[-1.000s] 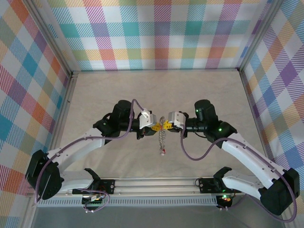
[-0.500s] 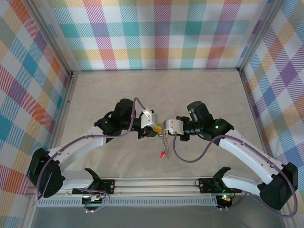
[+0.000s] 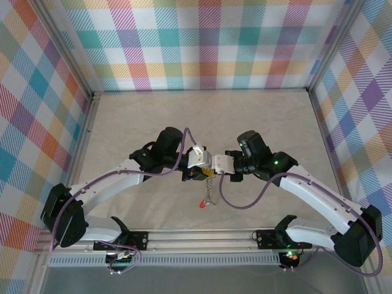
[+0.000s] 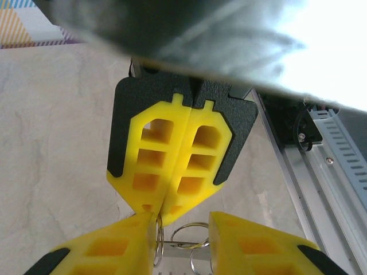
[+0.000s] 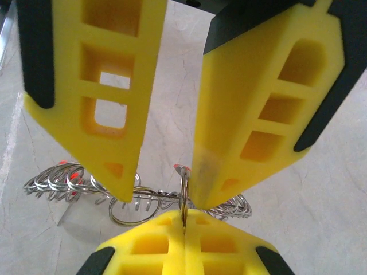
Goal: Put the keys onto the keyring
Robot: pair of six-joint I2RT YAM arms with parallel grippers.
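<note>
Silvery-grey and slack, the keyring [image 3: 210, 188] hung down from the spot where the two grippers met above the pale table [image 3: 122, 122]. A red-headed key [image 3: 203, 205] dangled at its lower end. Judged from this, at least one of the keys was already threaded. Red flecks among the coils in the right wrist view suggest more, but their number, and any yellow or black heads, could not be made out. How much was left to do is therefore uncertain.

The left arm reached inward from the left, elbow bowed outward. The left gripper [image 4: 182, 220] was parted, with a finger to either side of one upright ring of the keyring. The right arm mirrored it from the right. The right gripper [image 5: 184, 220] was pressed closed, pinching that ring's edge at its very tips.
</note>
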